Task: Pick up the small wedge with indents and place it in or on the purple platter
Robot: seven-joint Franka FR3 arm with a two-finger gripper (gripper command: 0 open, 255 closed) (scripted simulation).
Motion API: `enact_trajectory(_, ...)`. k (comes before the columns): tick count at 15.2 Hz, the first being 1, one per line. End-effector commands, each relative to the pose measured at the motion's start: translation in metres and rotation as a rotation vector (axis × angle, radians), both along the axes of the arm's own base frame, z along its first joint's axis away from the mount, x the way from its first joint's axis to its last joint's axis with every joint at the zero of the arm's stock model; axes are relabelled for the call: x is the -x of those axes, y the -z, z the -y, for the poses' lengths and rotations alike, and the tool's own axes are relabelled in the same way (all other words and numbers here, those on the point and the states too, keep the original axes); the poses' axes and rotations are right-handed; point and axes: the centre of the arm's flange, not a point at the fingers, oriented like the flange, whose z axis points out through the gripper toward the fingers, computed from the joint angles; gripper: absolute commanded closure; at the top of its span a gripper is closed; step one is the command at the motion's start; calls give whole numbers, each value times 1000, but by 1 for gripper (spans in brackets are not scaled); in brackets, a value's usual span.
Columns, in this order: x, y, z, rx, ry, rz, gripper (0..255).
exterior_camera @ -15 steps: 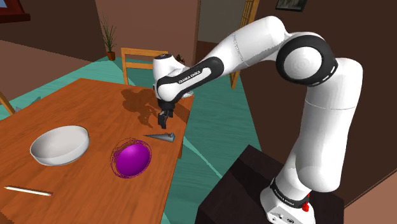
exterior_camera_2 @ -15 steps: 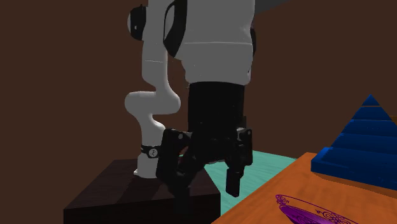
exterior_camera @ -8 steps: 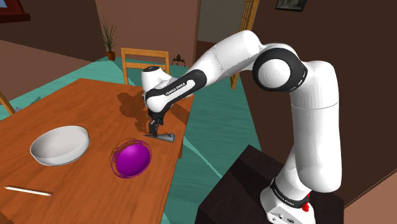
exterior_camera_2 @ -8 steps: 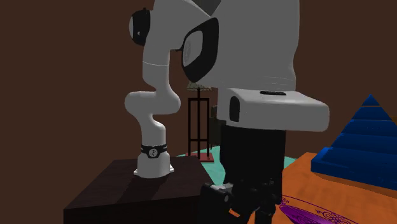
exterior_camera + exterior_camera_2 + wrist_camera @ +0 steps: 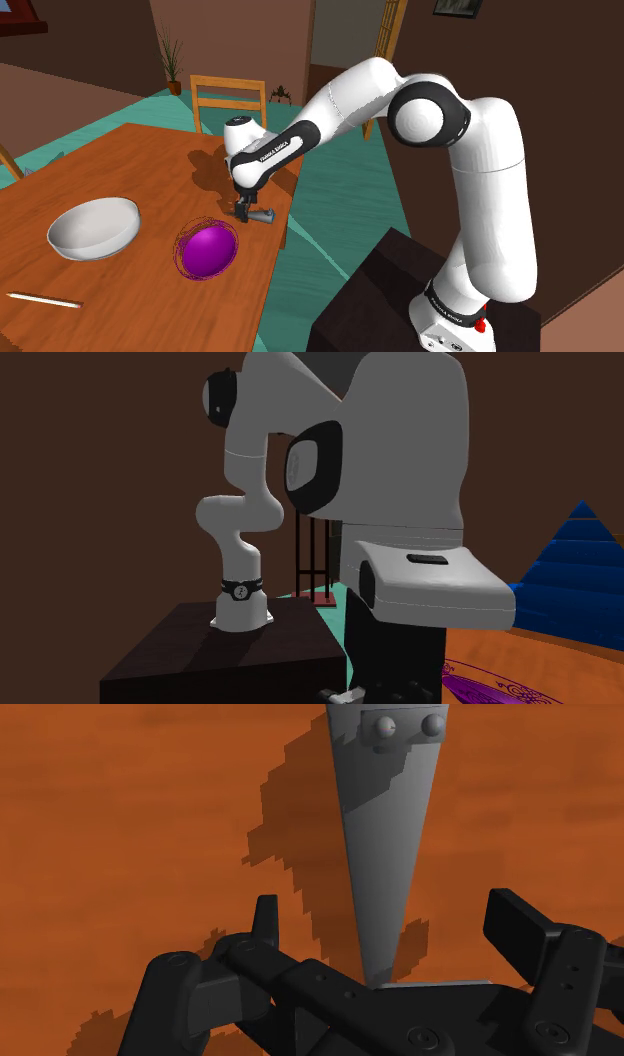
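Note:
The small grey wedge lies flat on the wooden table, close to the edge at the shoulder view's right. My gripper is down over it, fingers open. In the wrist view the wedge runs between the left finger and the right finger, touching neither. Its narrow tip points at the hand, and two round indents mark its wide far end. The purple platter sits a short way from the wedge, toward the shoulder view's lower left. Its rim appears beside the hand in the second exterior view.
A white bowl stands to the left of the platter in the shoulder view, and a thin pale stick lies near the table's front. A wooden chair stands behind the table. A blue stepped pyramid rises on the table near the platter.
The arm has swung down and toward the shoulder view's left. The gripper has dropped from above the table to straddle the wedge, staying open. The wedge has not moved.

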Motion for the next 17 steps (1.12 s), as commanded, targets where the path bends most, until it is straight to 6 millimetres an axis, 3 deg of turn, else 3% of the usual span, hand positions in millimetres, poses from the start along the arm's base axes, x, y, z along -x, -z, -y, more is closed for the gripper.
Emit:
enact_trajectory(1,-1,1,0,0,0,0,0)
enact_trajectory(5,-1,1,0,0,0,0,0)
enact_trajectory(6,-1,1,0,0,0,0,255)
enact_trajectory(15,-1,1,0,0,0,0,255)
enact_trajectory(17,-1,-10,0,0,0,0,255)
